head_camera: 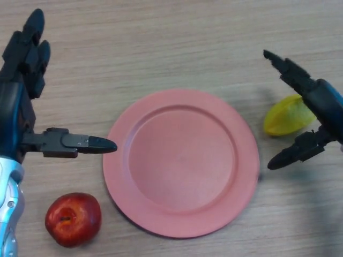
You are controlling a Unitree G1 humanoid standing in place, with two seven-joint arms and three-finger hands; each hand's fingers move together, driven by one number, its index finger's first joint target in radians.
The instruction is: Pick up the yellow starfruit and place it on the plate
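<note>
The yellow starfruit (286, 116) lies on the wooden table just right of the pink plate (181, 160), which is bare. My right hand (321, 104) is open over the starfruit, fingers stretched up-left above it and the thumb (292, 152) below it; part of the fruit is hidden behind the hand. I cannot tell if the hand touches the fruit. My left hand (21, 101) is open at the left edge, its thumb (80, 143) pointing toward the plate's left rim.
A red apple (73, 218) sits on the table at the lower left, below my left hand and just off the plate's lower-left rim.
</note>
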